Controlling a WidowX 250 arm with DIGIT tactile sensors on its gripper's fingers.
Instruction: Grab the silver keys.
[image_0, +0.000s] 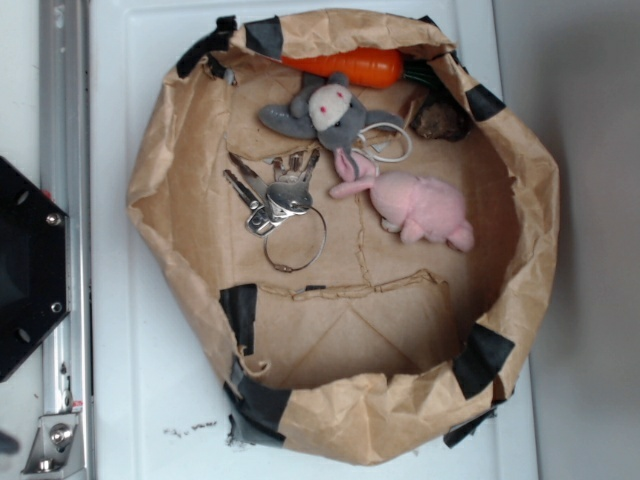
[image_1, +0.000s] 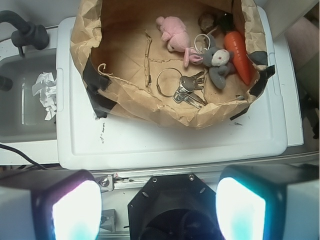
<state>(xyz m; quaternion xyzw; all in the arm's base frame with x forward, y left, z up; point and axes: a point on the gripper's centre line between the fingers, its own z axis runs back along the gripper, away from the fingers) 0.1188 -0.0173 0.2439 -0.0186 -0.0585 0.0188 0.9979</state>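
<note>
Seen from the wrist camera, the gripper (image_1: 159, 210) hangs over the robot's black base (image_1: 172, 210), its two fingers (image_1: 75, 210) spread wide apart and holding nothing. Well ahead of them, on the white surface (image_1: 165, 140), stands a brown paper bag (image_1: 125, 107) with rolled-down walls. Inside lie the silver keys (image_1: 187, 89), fanned beside their wire ring, near the bag's wall closest to the fingers, with a pink plush rabbit (image_1: 172, 32), a grey plush toy (image_1: 218, 60) and a carrot (image_1: 239, 55) nearby.

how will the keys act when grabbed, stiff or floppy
Likely floppy as a bunch: the keys hang loose on a thin wire ring, so they may swing and splay. Shiny metal probably slips. Lying flat on crumpled paper, they could slide.
</note>
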